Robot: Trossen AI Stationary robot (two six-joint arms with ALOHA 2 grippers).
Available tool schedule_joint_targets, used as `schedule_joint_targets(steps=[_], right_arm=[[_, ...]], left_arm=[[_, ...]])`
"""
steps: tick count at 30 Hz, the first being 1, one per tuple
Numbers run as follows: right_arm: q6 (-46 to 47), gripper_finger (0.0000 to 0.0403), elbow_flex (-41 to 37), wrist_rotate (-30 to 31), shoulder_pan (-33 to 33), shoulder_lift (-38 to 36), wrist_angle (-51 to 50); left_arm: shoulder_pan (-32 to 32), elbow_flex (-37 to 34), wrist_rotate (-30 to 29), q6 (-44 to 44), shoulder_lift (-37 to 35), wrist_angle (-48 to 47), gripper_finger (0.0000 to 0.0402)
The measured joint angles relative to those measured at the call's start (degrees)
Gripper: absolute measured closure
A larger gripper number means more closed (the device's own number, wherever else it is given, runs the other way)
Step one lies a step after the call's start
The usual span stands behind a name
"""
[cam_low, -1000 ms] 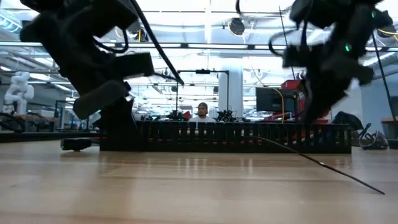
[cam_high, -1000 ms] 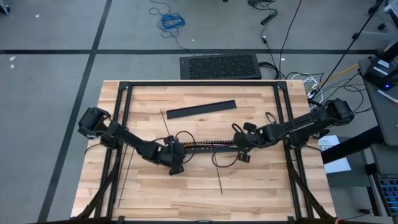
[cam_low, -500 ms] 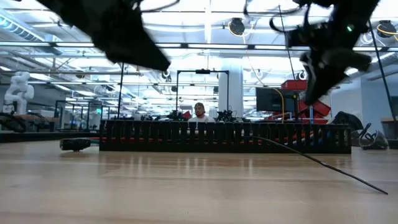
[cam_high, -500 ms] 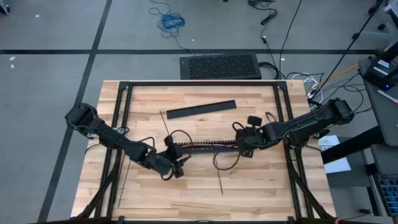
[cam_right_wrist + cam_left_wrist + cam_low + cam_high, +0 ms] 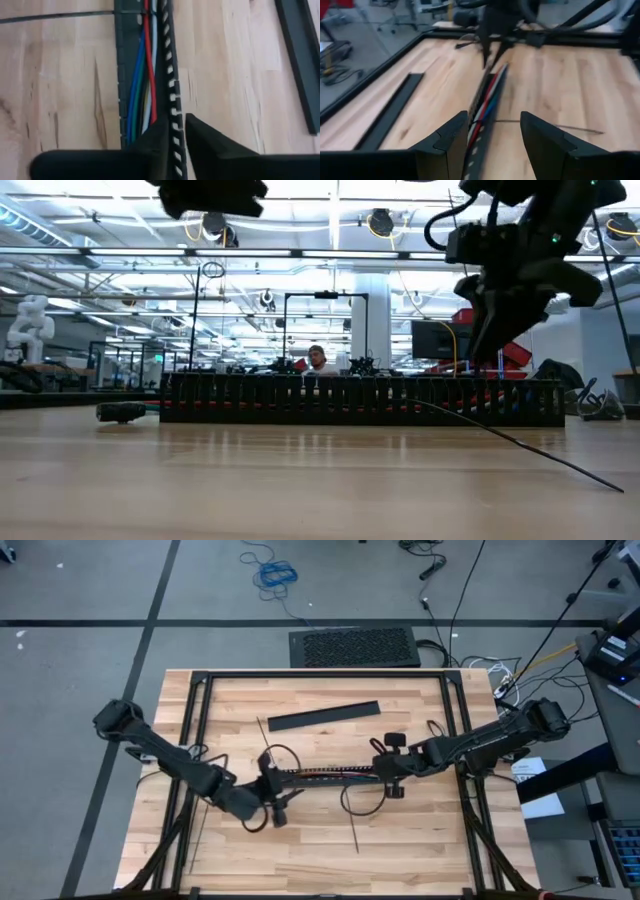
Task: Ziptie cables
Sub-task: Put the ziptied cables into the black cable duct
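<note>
- The cables (image 5: 142,75), red, blue, green and grey, lie inside a long black slotted channel (image 5: 330,776) that runs across the middle of the wooden table (image 5: 420,840).
- A second, flat black strip (image 5: 323,716) lies apart from it, nearer the table's far edge.
- Thin black zipties (image 5: 353,825) lie on the wood by the channel; one straight strap points toward the near edge.
- The left gripper (image 5: 490,132) hangs over the channel's left end, jaws spread open, channel and wires lying well below its fingers (image 5: 451,137).
- The right gripper (image 5: 172,131) is at the channel's right end, its fingers nearly closed with only a narrow gap; it hovers just above the channel.
- The low view shows the channel's toothed side wall, a ziptie slanting up off the wood, and a person (image 5: 316,358) seated far behind.
- The wrist views best show the wire colours inside the channel.
- On the floor beyond the table lies a black grille mat (image 5: 353,646).
</note>
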Motion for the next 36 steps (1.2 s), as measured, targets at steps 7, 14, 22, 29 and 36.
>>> schedule_joint_targets(steps=[7,14,22,29,36], right_arm=[[-2.1,0.0274,0.1,-1.4,-2.7,2.7,0.9],[-6.0,0.0280,0.0,-5.8,-7.2,9.2,5.5],[-10.7,0.0395,0.9,-11.7,-11.4,14.4,19.7],[-15.6,0.0400,12.4,-16.7,-14.3,25.9,23.3],[-20.1,0.0340,25.2,-19.9,-13.7,29.0,13.8]], left_arm=[[-0.2,0.0,-2.6,-5.1,-0.8,-6.5,0.0222],[-3.6,0.0,-5.3,-19.7,-3.9,-16.0,0.0222],[-9.5,0.0,-11.3,-42.3,-11.7,-42.3,0.0222],[-10.3,0.0,-11.7,-47.8,-13.5,-50.3,0.0222],[-10.3,0.0,-10.5,-47.8,-13.4,-50.8,0.0222]])
